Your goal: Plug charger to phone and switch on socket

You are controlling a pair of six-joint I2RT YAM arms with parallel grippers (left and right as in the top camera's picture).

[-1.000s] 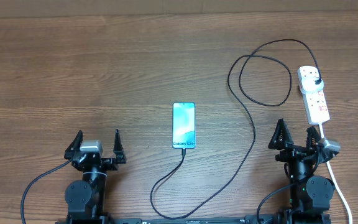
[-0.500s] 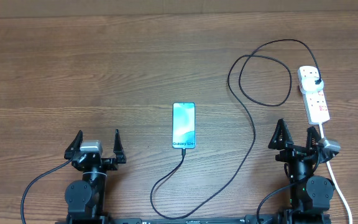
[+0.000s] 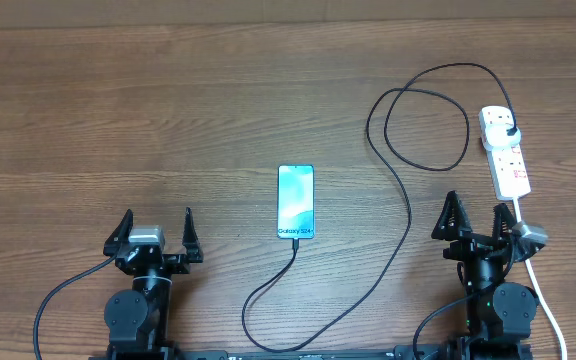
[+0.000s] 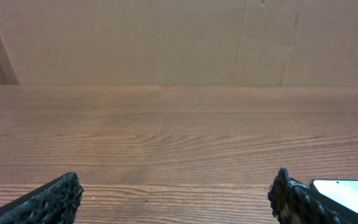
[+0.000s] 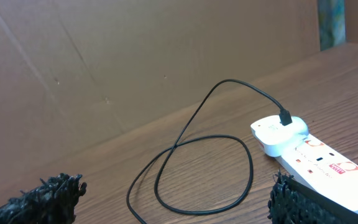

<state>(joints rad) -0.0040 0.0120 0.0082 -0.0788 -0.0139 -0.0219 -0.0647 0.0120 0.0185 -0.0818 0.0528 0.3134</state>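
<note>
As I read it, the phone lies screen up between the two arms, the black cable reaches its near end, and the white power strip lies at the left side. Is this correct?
Only the side is wrong: the overhead view shows the socket at the right side. The rest holds: the phone lies screen up, with the charger reaching its near end.

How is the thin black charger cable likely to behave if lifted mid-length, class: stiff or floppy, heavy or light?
Probably floppy: the charger cable lies in loose loops and curves, so it would likely sag either side of a grip. Likely light, being so thin. Pulling might drag the phone, since its tip appears plugged in there.
</note>
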